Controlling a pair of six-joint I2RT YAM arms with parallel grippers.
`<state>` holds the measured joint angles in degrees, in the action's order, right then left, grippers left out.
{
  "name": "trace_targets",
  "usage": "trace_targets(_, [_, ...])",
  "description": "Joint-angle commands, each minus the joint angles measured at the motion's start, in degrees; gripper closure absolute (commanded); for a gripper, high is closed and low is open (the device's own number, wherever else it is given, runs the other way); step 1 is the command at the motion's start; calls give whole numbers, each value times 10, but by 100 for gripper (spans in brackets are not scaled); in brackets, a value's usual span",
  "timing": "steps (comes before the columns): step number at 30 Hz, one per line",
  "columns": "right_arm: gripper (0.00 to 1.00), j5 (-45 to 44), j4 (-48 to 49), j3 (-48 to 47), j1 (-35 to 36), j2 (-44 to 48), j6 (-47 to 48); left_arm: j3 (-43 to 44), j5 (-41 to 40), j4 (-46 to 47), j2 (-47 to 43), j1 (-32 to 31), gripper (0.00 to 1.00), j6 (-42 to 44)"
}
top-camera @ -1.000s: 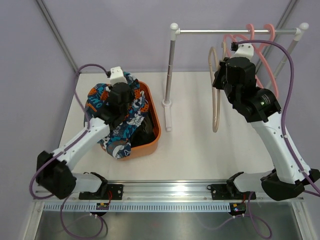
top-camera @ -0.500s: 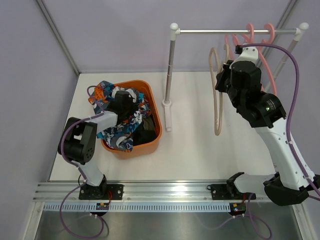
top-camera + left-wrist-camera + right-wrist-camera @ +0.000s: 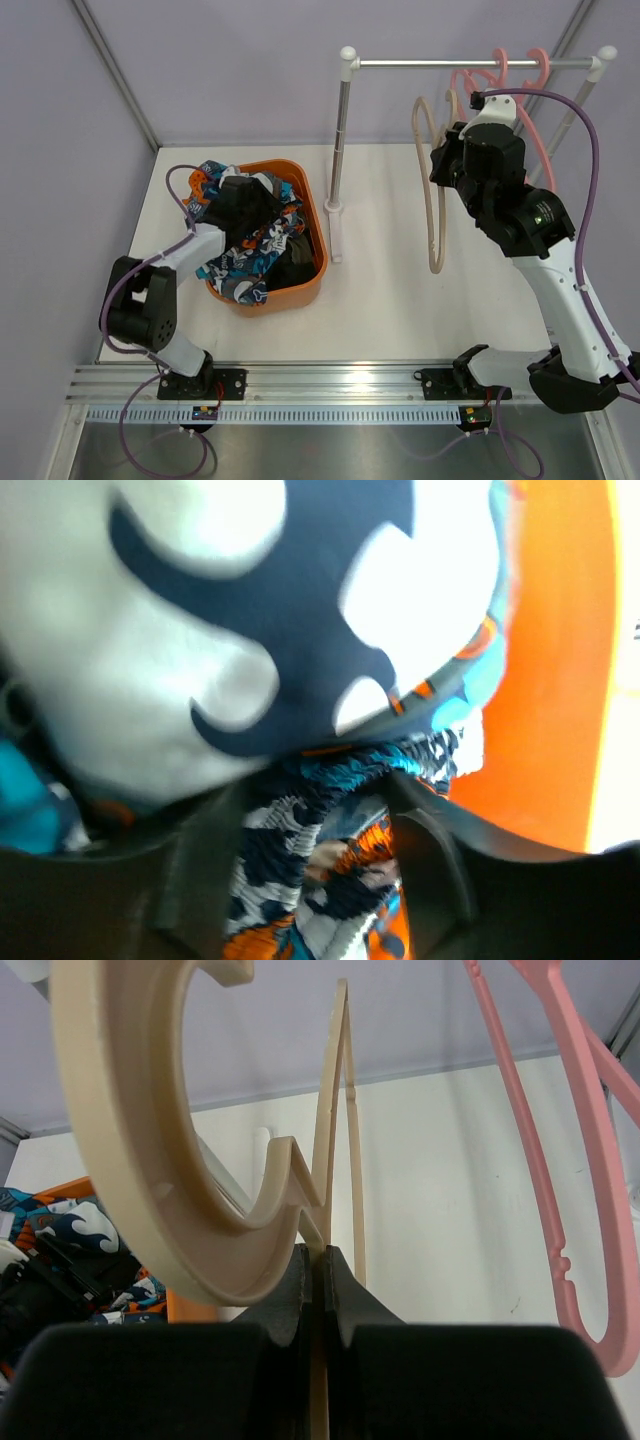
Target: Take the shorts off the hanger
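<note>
Left gripper [image 3: 315,800] is down in the orange basket [image 3: 318,240], at its far-left part. The patterned shorts [image 3: 245,262] lie heaped in the basket directly under and around the gripper, with one end spilling over the near-left rim. In the left wrist view a gathered, ruffled band of this cloth fills the gap between the two fingers, but the gripper is opening and does not pinch it. The black shorts [image 3: 292,268] lie in the basket's near-right part, beside the patterned ones and apart from the gripper.

Right gripper [image 3: 320,1260] is pressed together on the thin bar of a beige hanger [image 3: 436,200], held up near the rail [image 3: 470,63] beside the pink hangers [image 3: 530,120].

Since half a second ago, the left arm's elbow has swung nearer and further left. The gripper has shifted slightly. The beige hanger's hook has tipped a little left.

From above, the left fingers are hidden under the wrist and cloth. The left wrist view is blurred and close. A dark olive cloth can be made out in the basket's right part, next to the black shorts.
</note>
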<state>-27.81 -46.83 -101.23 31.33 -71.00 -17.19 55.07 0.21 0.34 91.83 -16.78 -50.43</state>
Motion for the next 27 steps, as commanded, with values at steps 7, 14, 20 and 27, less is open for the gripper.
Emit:
trace_targets(7, [100, 36, -36, -81, -4, -34, 17, 41, -67, -128, -127, -3, 8, 84])
trace_targets(14, [100, 105, -63, -124, -15, -83, 58, 107, -41, -161, -179, -6, 1, 139])
trace_targets(20, [100, 263, -21, -118, -106, -98, 82, 141, -14, -169, -233, -6, 1, 165])
trace_targets(27, [100, 297, -14, -165, -173, -139, 100, 183, -6, -190, -268, -6, 1, 186])
